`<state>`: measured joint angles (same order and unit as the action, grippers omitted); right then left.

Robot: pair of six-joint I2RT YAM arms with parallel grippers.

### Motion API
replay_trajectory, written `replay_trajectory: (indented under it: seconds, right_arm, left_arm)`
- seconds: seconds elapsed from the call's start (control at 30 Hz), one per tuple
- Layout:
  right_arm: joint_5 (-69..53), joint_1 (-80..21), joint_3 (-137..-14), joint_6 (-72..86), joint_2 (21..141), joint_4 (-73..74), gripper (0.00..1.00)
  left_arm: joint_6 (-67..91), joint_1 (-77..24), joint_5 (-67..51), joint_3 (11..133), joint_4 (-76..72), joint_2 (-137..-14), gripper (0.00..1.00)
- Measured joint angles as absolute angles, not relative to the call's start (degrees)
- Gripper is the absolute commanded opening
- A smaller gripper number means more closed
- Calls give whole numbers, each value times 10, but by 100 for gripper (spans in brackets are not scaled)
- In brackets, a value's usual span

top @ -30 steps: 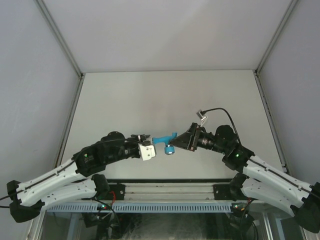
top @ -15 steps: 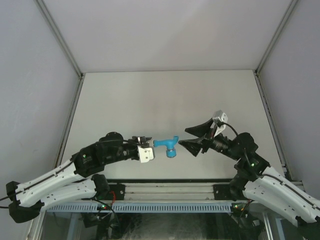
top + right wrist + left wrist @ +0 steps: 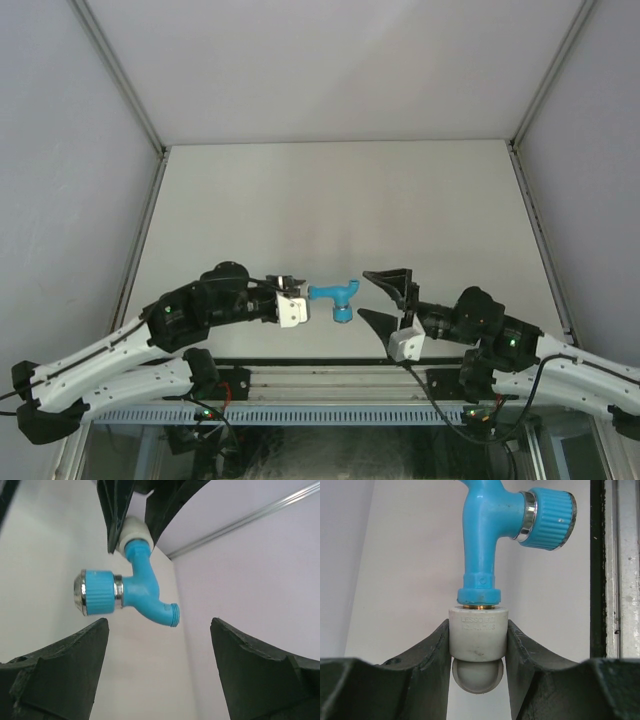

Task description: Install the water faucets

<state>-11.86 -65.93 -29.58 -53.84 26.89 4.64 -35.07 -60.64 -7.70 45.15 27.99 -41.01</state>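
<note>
- The left gripper point(image 3: 284, 300) is clamped on the white-grey pipe fitting point(image 3: 479, 635). The blue faucet point(image 3: 481, 540) sits threaded into it, at lower centre of the top view, over the table point(image 3: 300, 200).
- The right gripper point(image 3: 364, 294) gapes wide just right of the faucet, touching nothing.
- For a good turn, it should close squarely on the faucet body, in line with the thread.
- Room lies toward the upper frame; the base rail point(image 3: 330, 378) runs close below.
</note>
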Motion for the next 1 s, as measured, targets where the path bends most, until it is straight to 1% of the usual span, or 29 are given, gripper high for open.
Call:
replay_trajectory:
  seconds: [0.17, 0.37, 0.47, 0.6, 0.63, 0.7, 0.83, 0.93, 1.0]
  right_arm:
    - [-37, -698, -292, -654, 279, 79, 81]
    - [43, -758, -280, -729, 278, 86, 82]
    - [65, -782, -277, -757, 297, 73, 82]
    - [77, -795, -277, -788, 333, 46, 79]
    - [79, -796, -277, -795, 342, 38, 76]
    - [81, -797, -277, -804, 360, 22, 64]
    - [77, -802, -277, -800, 389, 1, 54]
    - [74, -804, -277, -788, 394, -2, 39]
    - [71, -804, -277, -770, 394, -5, 31]
  left_arm:
    - [-349, -606, -91, 465, 300, -415, 0]
    - [-344, -606, -111, 476, 321, -423, 0]
    - [-340, -606, -118, 482, 324, -427, 0]
    - [-337, -606, -124, 482, 326, -428, 0]
    - [-336, -606, -124, 482, 326, -428, 0]
    - [-335, -606, -125, 482, 328, -428, 0]
    - [-335, -606, -124, 482, 329, -430, 0]
    - [-335, -606, -123, 482, 339, -432, 0]
    - [-336, -608, -123, 482, 343, -433, 0]
